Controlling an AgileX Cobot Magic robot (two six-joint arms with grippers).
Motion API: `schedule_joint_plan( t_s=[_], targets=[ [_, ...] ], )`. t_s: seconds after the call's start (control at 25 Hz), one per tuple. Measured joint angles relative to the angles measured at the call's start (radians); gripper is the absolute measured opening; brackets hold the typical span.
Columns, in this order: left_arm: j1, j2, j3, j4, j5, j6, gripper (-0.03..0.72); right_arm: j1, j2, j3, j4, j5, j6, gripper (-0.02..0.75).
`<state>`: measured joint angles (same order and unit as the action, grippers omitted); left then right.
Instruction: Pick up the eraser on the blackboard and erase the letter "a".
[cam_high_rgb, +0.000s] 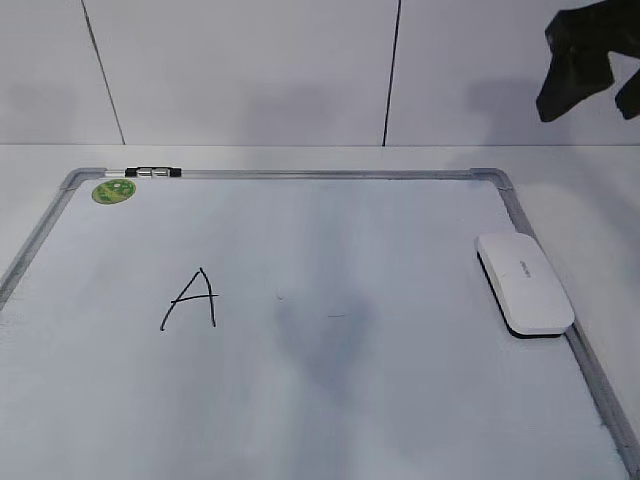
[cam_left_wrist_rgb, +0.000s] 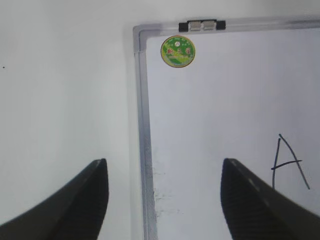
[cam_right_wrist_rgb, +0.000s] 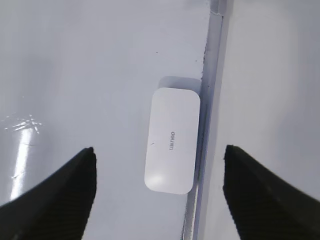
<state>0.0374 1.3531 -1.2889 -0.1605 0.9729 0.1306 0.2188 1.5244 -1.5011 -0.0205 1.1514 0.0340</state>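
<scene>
The eraser lies flat on the blackboard, hard against the frame on the right side, its long axis running along that frame rail rather than across it. In the right wrist view the same white block sits straight ahead of the right gripper, between the lines of the two dark fingers and a little beyond their tips, lengthwise to the camera, so the jaws stand across its narrow width. That gripper is spread wide and holds nothing. In the exterior view the right arm shows only as a dark shape in the upper right corner, well above the board. The left gripper hangs over the opposite rail, near the green sticker and a black clip on the top edge; its fingers are also parted, with nothing between them. The right arm is plainly the nearer one, and a straight descent should bring its fingers down either side of the eraser, though the frame rail touching one long side may crowd the outer finger. Only a capital "A" is visible on the board; a faint smudge marks the middle, and no lowercase letter "a" can be made out.
</scene>
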Motion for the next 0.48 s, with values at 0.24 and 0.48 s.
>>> schedule_joint_plan(
  t_s=[0.24,0.48],
  targets=[
    [0.000,-0.139,0.055,-0.007,0.009,0.012,0.527,0.000,-0.109,0.019,0.050,0.002,-0.019,0.601],
    [0.000,-0.351,0.268,-0.007,-0.022,0.019,0.527,0.000,-0.277,0.154,0.056,-0.020,-0.034,0.597]
  ],
)
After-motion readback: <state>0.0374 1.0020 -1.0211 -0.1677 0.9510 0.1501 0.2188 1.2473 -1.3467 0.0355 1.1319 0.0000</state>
